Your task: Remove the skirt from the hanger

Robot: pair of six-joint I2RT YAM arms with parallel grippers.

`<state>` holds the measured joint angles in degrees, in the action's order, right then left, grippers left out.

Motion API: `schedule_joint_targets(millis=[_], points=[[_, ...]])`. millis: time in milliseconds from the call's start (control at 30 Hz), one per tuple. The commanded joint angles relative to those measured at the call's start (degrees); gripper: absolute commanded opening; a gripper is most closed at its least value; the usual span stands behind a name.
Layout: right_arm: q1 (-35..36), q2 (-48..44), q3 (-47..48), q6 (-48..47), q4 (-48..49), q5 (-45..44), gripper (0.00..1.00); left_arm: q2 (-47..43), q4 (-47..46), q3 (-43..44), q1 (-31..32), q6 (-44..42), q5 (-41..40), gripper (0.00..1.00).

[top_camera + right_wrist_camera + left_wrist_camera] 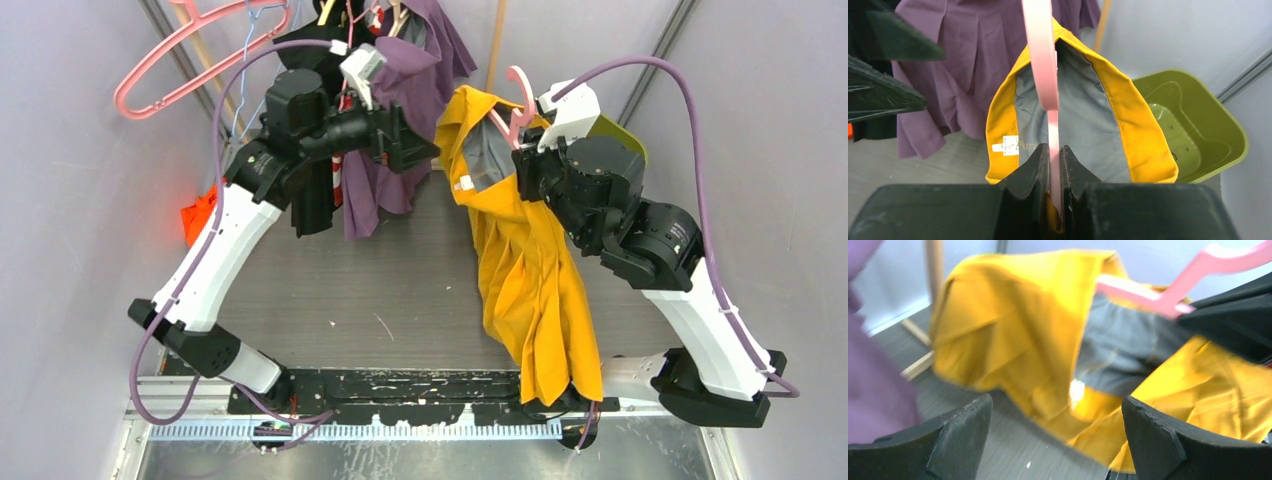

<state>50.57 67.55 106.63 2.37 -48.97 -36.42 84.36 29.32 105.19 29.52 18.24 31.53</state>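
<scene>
A yellow skirt (pixel 535 280) with a grey lining hangs from a pink hanger (pixel 520 105) and trails down to the table's near edge. My right gripper (pixel 1054 152) is shut on the pink hanger (pixel 1040 55), with the skirt's waistband (pixel 1128 110) draped around it. My left gripper (pixel 425 140) is open and empty, just left of the skirt's waist. In the left wrist view the skirt (pixel 1023 340) and hanger (pixel 1168 295) lie beyond its spread fingers (pixel 1153 440).
Purple garments (pixel 400 120) hang on a rack at the back centre, also in the right wrist view (pixel 963 65). An empty pink hanger (pixel 170 60) is at the back left. A green bin (pixel 1188 125) stands behind the right arm. An orange item (pixel 198 215) lies at left.
</scene>
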Motion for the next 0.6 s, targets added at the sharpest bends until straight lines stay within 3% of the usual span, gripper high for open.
schedule_joint_targets(millis=[0,167,567], points=[[-0.01,-3.14,2.64,6.45,0.45,4.05,0.01,2.14,-6.29,7.57,7.13,1.57,0.68,0.99],[0.06,-3.56,2.62,7.95,0.48,6.47,0.01,4.64,-6.15,9.72,11.01,1.46,-1.18,1.00],[0.03,-4.40,5.37,8.66,-2.31,9.15,0.01,6.54,-0.52,5.16,14.11,-7.07,-11.98,0.99]])
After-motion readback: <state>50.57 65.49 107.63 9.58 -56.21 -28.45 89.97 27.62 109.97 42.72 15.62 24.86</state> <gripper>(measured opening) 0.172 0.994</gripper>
